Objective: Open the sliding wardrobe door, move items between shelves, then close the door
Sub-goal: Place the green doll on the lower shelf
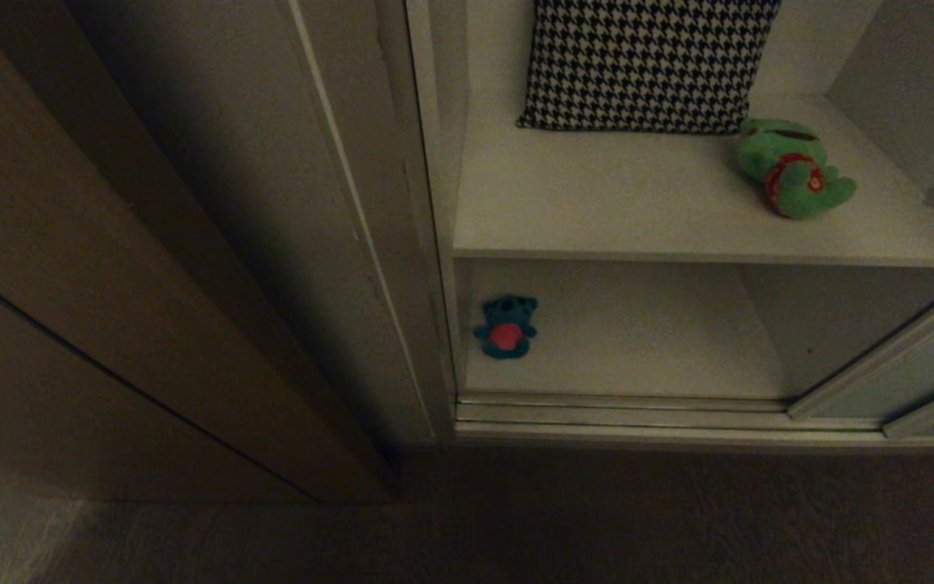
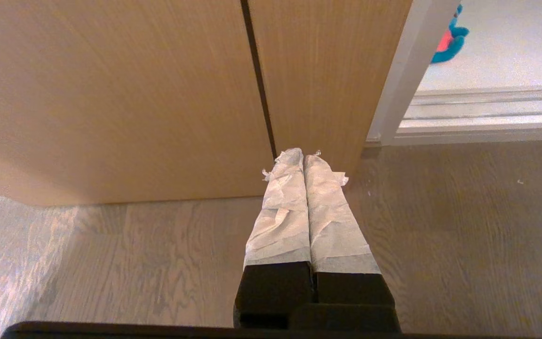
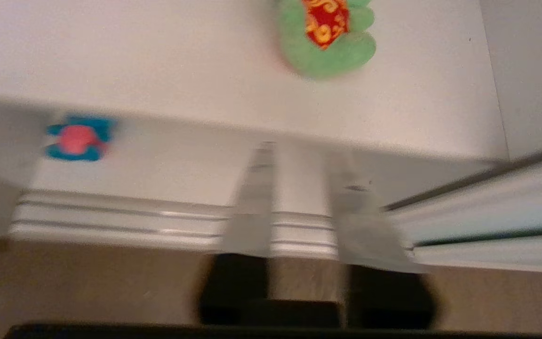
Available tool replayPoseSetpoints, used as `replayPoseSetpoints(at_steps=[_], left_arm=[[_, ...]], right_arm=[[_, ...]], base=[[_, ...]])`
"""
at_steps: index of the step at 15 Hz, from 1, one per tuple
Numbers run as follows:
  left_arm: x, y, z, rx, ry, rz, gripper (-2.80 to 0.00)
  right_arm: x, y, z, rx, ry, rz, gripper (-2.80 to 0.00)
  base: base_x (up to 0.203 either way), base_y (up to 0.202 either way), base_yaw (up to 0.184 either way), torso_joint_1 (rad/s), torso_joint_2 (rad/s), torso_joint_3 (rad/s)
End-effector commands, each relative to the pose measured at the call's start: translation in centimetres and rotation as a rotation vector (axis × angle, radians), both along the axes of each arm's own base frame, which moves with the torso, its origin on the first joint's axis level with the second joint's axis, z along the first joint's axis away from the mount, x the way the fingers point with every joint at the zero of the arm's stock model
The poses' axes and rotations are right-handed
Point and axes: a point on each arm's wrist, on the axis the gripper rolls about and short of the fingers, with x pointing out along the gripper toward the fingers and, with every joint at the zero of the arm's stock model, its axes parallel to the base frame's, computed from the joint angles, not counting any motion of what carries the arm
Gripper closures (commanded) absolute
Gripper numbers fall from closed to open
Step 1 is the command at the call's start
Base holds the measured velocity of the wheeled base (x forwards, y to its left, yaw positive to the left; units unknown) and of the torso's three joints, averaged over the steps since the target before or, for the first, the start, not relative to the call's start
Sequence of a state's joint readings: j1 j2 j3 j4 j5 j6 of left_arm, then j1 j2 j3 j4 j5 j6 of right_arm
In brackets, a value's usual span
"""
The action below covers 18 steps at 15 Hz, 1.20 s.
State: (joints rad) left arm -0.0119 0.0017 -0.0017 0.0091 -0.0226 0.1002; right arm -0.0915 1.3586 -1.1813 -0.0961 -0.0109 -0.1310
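My right end effector [image 3: 306,174] hangs parted & empty before the shelves [image 1: 678,243]; left end effector [image 2: 305,162] clenched near floor; frog [image 1: 791,166] on upper shelf, bear [image 1: 506,327] on lower; sliding door [image 1: 905,365] pushed right.

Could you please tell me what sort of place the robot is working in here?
Probably a bedroom or home closet area: a built-in wardrobe with a sliding door, off-white shelves holding a houndstooth cushion, and wood-look flooring.
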Motion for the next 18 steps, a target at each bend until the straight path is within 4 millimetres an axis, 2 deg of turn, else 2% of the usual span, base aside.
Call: replayPoseSetpoints(at_steps=[1,7,9,14,18], left_arm=[[0.0,0.0,0.0,0.001,0.002,0.000,0.00],[0.0,0.0,0.0,0.001,0.002,0.001,0.00],[0.0,0.0,0.0,0.001,0.002,0.001,0.00],[0.0,0.0,0.0,0.001,0.002,0.001,0.00],[0.0,0.0,0.0,0.001,0.000,-0.001,0.00]], right_arm=[[5.5,-1.2,-1.9,-0.002,0.071,-0.023,-2.80],[12.6,-2.3,-4.4,-0.016,0.065,-0.025,-2.80],[15.0,-2.6,-4.0,-0.031,-0.005,-0.027,-2.80],[18.8,-3.2,-5.5,-0.060,-0.105,-0.032,-2.80],[20.7,-3.6,-5.0,-0.086,-0.208,-0.040,-2.80]], base=[[0.000,0.000,0.000,0.000,0.00,0.000],[0.000,0.000,0.000,0.000,0.00,0.000],[0.000,0.000,0.000,0.000,0.00,0.000],[0.000,0.000,0.000,0.000,0.00,0.000],[0.000,0.000,0.000,0.000,0.00,0.000]])
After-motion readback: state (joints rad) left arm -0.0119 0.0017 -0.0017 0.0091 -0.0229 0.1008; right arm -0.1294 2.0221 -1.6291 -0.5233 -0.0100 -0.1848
